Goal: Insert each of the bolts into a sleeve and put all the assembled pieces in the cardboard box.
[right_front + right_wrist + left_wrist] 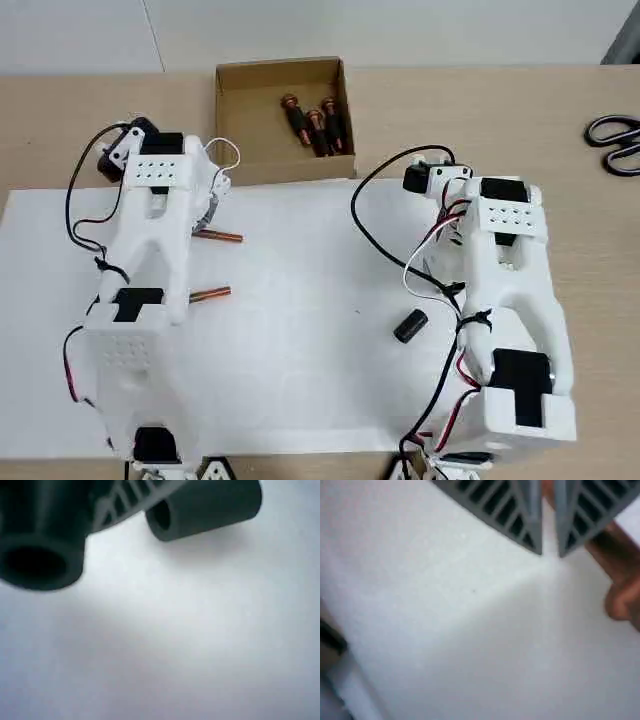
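The cardboard box at the back holds three assembled pieces. Two copper bolts lie on the white sheet beside my left arm, one farther back and one nearer. My left gripper hangs just over the sheet, its jaws almost together and nothing between the tips; a bolt runs behind one finger. A loose black sleeve lies left of my right arm. A second black sleeve sits against a ribbed finger of my right gripper, apparently held.
The white sheet covers the table's middle. Scissors lie at the far right on the bare wood. Black cables loop off the right arm onto the sheet.
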